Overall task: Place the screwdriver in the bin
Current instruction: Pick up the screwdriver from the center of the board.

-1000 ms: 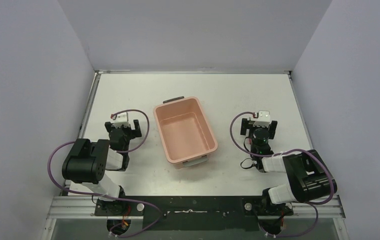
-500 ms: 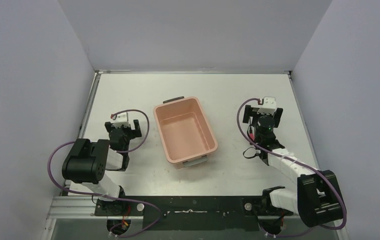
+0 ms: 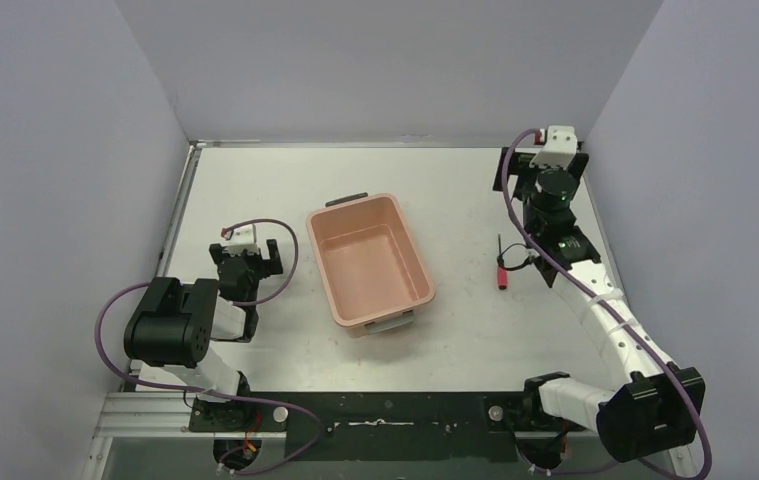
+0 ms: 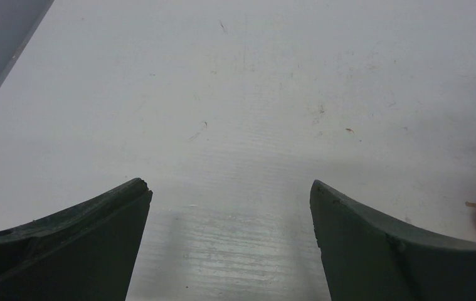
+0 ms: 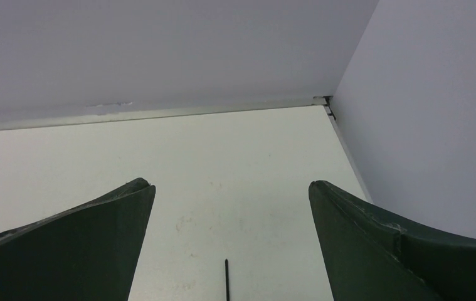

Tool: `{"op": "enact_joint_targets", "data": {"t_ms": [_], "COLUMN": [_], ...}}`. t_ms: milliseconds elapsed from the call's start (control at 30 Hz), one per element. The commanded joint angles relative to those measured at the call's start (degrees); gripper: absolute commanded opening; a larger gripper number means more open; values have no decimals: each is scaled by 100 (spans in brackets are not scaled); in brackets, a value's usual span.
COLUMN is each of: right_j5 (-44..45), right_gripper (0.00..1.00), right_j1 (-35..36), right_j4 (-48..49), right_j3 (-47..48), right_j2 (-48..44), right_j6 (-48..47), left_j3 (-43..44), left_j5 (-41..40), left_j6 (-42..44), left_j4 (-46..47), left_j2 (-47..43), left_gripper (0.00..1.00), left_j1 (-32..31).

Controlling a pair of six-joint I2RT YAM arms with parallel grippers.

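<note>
The right arm has swung out toward the far corner, uncovering the small red-handled screwdriver [image 3: 501, 268], which lies on the white desk [image 3: 455, 180] between the empty salmon-pink plastic bin [image 3: 370, 262] and that arm. The right fingers [image 5: 66, 251] and left fingers [image 4: 66, 251] are spread apart, holding nothing, so pickup has yet to begin.

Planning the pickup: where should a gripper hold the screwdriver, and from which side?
Take the red handle, its thicker near end, probably from straight above. The screwdriver lies flat on the table, lengthwise near to far, so the jaws should close across it, left to right. The thin shaft offers little to hold.
</note>
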Motion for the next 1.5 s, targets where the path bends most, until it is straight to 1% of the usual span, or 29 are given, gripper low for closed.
{"op": "enact_joint_targets", "data": {"t_ms": [0, 200, 333, 467, 567, 633, 767, 867, 1100, 1267, 1467], "right_j5": [-47, -107, -205, -278, -234, -340, -309, -338, -677, -881, -1254], "right_gripper": [100, 100, 100, 100, 100, 100, 100, 100, 100, 100, 100], "right_j1": [-9, -24, -63, -118, -175, -255, -279, -289, -410, -506, -661], "right_j4": [-1015, -1807, -2006, -2203, -1819, -1806, -2435, -2693, -3473, -3820, -4342], "right_j3": [952, 2124, 2554, 2778, 2450, 2448, 2927, 3185, 3616, 3693, 3578], "right_j2": [217, 600, 759, 709, 417, 384, 695, 856, 1302, 1653, 2316], "right_j6": [-22, 37, 31, 158, 273, 314, 321, 285, 495, 584, 760], "left_j3": [114, 114, 114, 114, 114, 114, 114, 114, 114, 114, 114], "left_j5": [10, 11, 15, 9, 15, 13, 15, 15, 11, 14, 10], "left_j6": [49, 48, 42, 41, 49, 41, 48, 49, 48, 48, 49], "left_j4": [182, 180, 178, 181, 180, 182, 180, 178, 180, 175, 181], "left_j2": [-27, -22, -28, -28, -25, -22, -27, -27, -24, -21, -26], "left_gripper": [97, 97, 97, 97, 97, 97, 97, 97, 97, 97, 97], "left_j1": [-12, -7, -12, -12, -11, -12, -12, -12, -12, -11, -12]}}
